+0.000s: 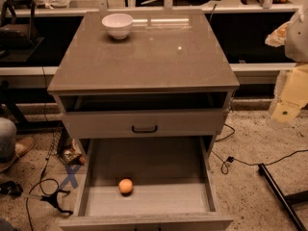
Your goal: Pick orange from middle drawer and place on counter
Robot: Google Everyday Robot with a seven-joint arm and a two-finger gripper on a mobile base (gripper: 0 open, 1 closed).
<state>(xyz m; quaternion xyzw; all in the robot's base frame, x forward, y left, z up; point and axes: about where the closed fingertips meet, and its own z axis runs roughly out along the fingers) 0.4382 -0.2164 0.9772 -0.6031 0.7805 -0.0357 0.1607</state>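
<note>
Room above the open drawer (163, 200) lets you reach the orange (125, 186), your gripper (288, 106) hanging right of the counter (159, 61), its jaws open.

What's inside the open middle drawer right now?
Only the orange, resting on the floor of the middle drawer, left of centre. Its rear, beneath the upper drawer front, is too dark to check. The gripper hangs off right, outside it.
</note>
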